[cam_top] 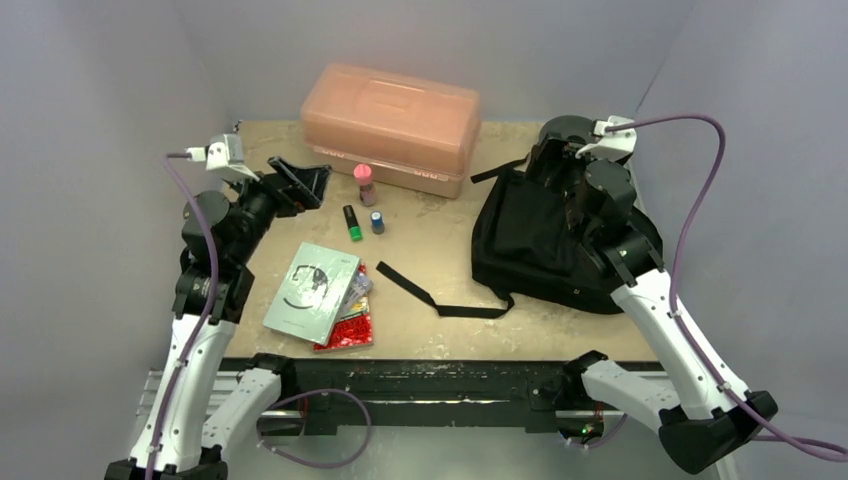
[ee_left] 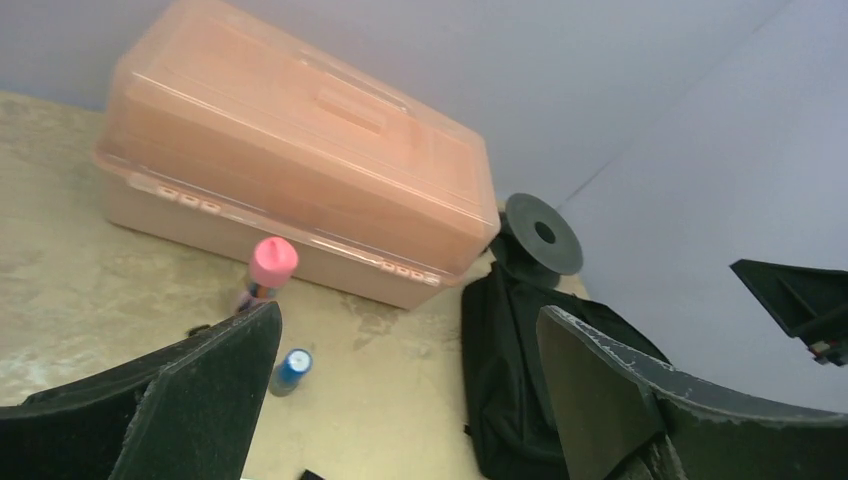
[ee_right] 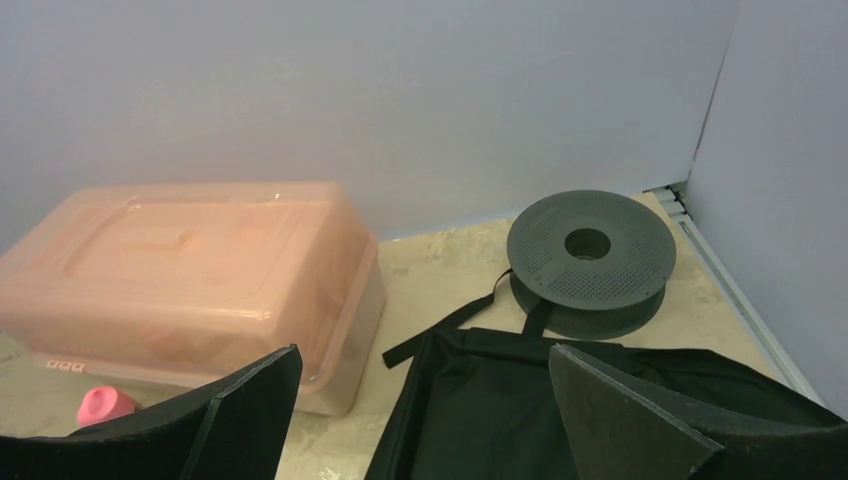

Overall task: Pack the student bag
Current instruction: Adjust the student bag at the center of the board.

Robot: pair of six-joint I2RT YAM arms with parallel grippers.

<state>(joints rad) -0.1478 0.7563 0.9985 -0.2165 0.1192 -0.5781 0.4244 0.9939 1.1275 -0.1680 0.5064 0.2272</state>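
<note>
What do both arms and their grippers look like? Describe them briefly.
Both the left arm and right arm have white links, black joints and a purple cable. The left gripper and right gripper have a white wrist module and flat black wedge fingers.

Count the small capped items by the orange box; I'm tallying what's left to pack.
3: pink-capped bottle nearest the box, green-tipped marker in front of it, blue-capped tube beside that marker. Others may be hidden.
</note>
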